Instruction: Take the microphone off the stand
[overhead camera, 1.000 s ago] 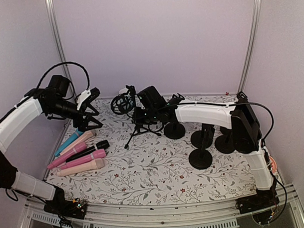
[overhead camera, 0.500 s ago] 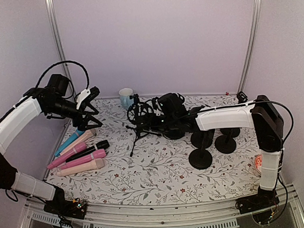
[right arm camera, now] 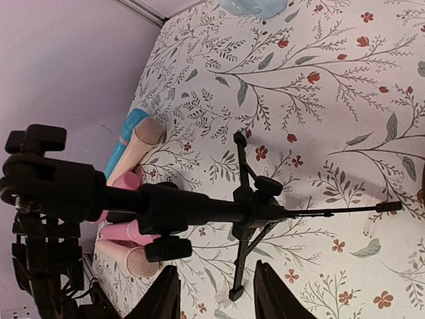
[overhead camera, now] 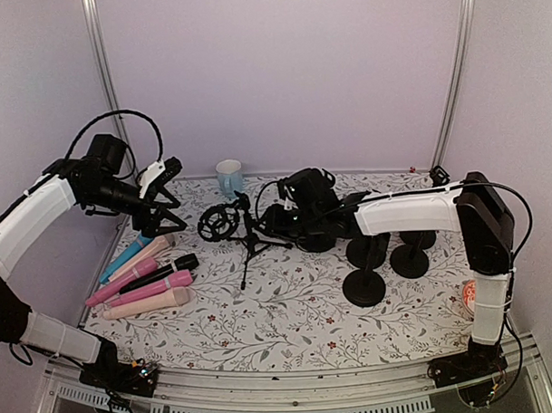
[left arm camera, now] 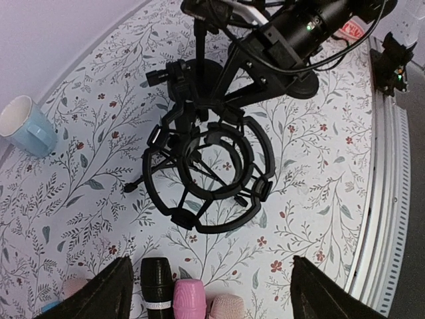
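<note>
The black tripod stand (overhead camera: 248,242) stands mid-table, its ring-shaped shock mount (overhead camera: 217,222) leaning left. In the left wrist view the mount (left arm camera: 199,229) is empty, with no microphone in it. Several microphones (overhead camera: 147,279) lie side by side at the left: black, pink, pale pink and blue. My left gripper (overhead camera: 163,174) hangs high over them, open, its fingers wide apart (left arm camera: 216,292) with nothing between. My right gripper (overhead camera: 266,227) sits right beside the stand's pole (right arm camera: 199,209), fingers apart (right arm camera: 216,292), the pole just past their tips and not clamped.
A light blue mug (overhead camera: 228,176) stands at the back by the wall. Several black round-based stands (overhead camera: 365,285) crowd the right half under my right arm. Purple walls close the left, back and right; a metal rail runs along the near edge.
My right arm has drawn back a little to the right. The stand shifted and its mount swung down to the left, uncovering the mug. The right jaws came apart. The left arm stayed still.
</note>
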You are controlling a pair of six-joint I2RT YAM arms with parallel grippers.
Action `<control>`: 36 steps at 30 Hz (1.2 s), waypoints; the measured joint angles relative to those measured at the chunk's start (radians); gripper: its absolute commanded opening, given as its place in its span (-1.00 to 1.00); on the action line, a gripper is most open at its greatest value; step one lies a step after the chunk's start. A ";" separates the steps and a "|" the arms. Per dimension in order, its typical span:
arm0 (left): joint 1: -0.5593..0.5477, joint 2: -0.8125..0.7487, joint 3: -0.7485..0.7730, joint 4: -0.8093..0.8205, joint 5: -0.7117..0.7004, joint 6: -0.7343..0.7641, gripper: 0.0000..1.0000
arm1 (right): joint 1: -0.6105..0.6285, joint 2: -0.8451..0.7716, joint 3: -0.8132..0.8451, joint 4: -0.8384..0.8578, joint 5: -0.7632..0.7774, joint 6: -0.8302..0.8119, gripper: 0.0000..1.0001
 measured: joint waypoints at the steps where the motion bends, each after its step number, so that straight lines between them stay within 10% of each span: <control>1: -0.001 0.000 0.000 0.000 0.000 0.000 0.65 | 0.000 0.000 -0.013 0.009 -0.004 0.006 -0.24; 36: -0.002 -0.039 -0.027 -0.011 -0.005 0.019 0.65 | -0.061 0.026 -0.079 0.351 -0.377 0.196 -0.22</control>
